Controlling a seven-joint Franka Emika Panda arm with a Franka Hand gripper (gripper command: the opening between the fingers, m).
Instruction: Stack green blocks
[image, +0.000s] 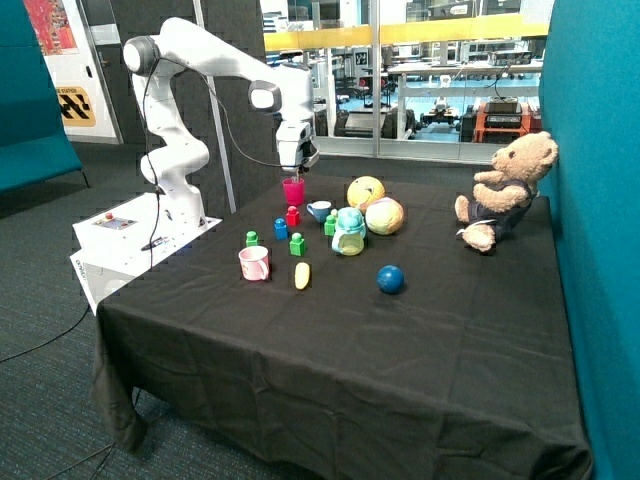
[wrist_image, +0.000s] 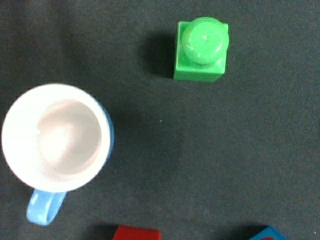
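Three small green blocks stand apart on the black tablecloth in the outside view: one (image: 252, 238) near the pink cup (image: 254, 263), one (image: 297, 243) in front of the blue brick (image: 281, 229), and one (image: 330, 224) beside the white cup with a blue handle (image: 319, 210). None is stacked. The gripper (image: 298, 172) hangs high above the far part of the group, about over the red brick in front of a magenta cup (image: 293, 190). The wrist view shows one green block (wrist_image: 201, 50), stud up, next to the white cup (wrist_image: 56, 137). The gripper itself does not show in the wrist view.
A red brick (image: 292, 215) (wrist_image: 136, 233) and the blue brick (wrist_image: 270, 234) stand near the blocks. Two coloured balls (image: 384, 215), a teal bottle (image: 349, 232), a yellow piece (image: 302, 275), a blue ball (image: 390, 279) and a teddy bear (image: 505, 190) are on the table.
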